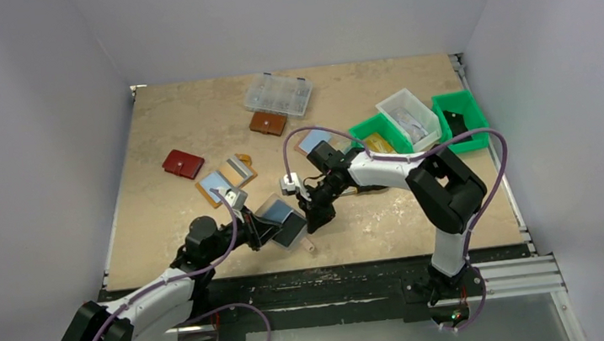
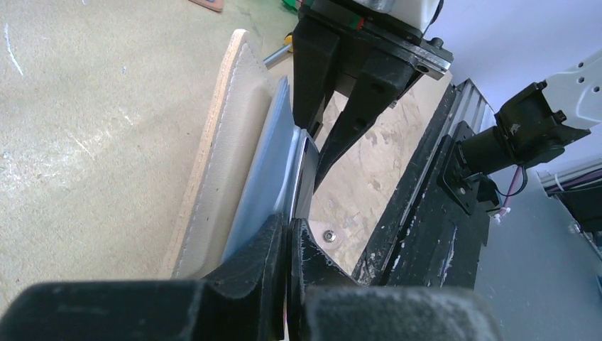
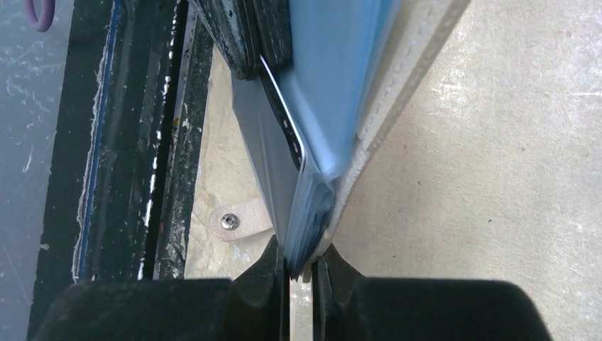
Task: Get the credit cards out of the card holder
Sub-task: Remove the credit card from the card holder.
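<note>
The card holder [image 1: 282,216] is sitting near the front edge of the table [image 1: 166,117], about midway between the two arms. It is lying open, with its tan cover turned toward the far side and its blue-grey leaves facing the front rail. Its long axis is running left to right, so each arm is meeting one end of it.

The left gripper [image 1: 254,229] is clamping the left end, jaws pressed nearly together on the leaves. The right gripper [image 1: 318,218] is coming down on the opposite end, and its fingers [image 3: 273,273] are standing narrow, pinching a thin blue-grey edge. I cannot tell whether that edge is a card or only a pocket leaf. Any pull is looking like it should run along the long axis, leftward and away from the right arm's hold.

The snap tab [image 3: 238,222] is lying just beside the right fingers, on the rail side. Farther out a second open tan holder [image 1: 227,178] is lying just behind, with a red wallet [image 1: 183,163] to its left. A brown wallet [image 1: 267,123] and a clear box [image 1: 278,94] are sitting well back. Green bins [image 1: 460,120] are standing off to the right, and nothing is crowding the line of the pull.
</note>
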`<state>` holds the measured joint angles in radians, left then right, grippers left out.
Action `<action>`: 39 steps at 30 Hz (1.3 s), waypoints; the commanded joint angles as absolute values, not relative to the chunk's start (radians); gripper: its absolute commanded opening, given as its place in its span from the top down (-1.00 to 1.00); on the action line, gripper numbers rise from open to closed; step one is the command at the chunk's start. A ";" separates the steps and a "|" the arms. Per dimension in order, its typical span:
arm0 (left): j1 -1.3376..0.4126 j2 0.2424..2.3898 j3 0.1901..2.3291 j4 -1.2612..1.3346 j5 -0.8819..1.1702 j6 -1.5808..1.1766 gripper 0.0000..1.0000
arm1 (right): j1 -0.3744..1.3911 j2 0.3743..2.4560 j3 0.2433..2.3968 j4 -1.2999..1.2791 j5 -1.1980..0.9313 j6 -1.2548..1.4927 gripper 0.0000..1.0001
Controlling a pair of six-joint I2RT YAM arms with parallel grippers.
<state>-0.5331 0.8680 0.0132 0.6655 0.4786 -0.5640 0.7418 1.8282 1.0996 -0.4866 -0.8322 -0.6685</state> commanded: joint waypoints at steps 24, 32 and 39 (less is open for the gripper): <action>-0.535 0.716 -0.016 0.653 0.436 -0.638 1.00 | 0.727 1.901 1.241 -0.761 -0.891 -0.867 1.00; -0.534 0.764 -0.021 0.679 0.449 -0.674 1.00 | 0.722 1.922 1.262 -0.800 -0.876 -0.874 1.00; -0.534 0.843 -0.010 0.700 0.462 -0.716 1.00 | 0.723 1.945 1.283 -0.833 -0.870 -0.882 1.00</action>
<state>-0.5392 0.8146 0.0132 0.5903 0.4759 -0.6750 0.7261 1.9377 1.2530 -0.7567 -0.8848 -0.8520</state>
